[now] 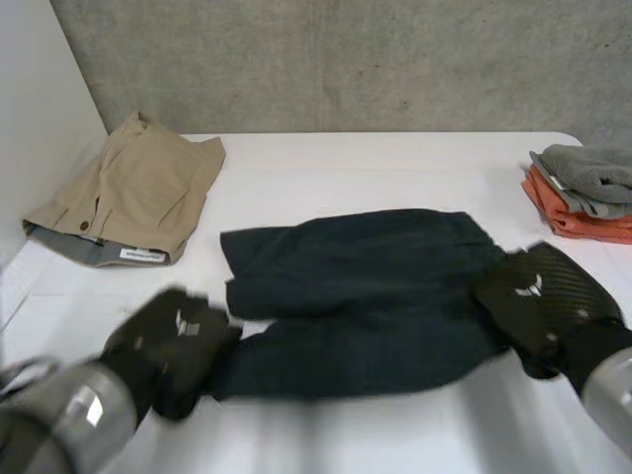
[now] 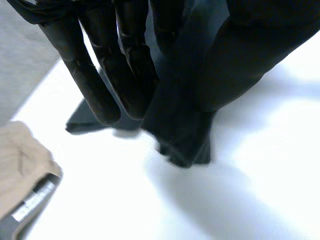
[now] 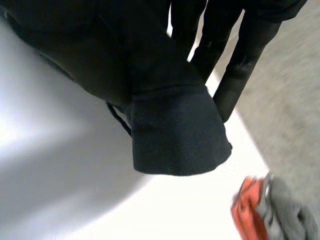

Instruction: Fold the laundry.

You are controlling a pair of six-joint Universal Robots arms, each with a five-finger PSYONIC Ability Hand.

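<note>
On table (image 1: 395, 168) | left robot hand (image 1: 178, 341) pinches dark garment (image 1: 365, 296) | right robot hand (image 1: 538, 296) pinches opposite end

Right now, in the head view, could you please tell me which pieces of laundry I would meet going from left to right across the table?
tan shorts → dark navy garment → folded stack of orange and grey cloth

White table (image 1: 395, 163), grey concrete wall (image 1: 346, 59)
</note>
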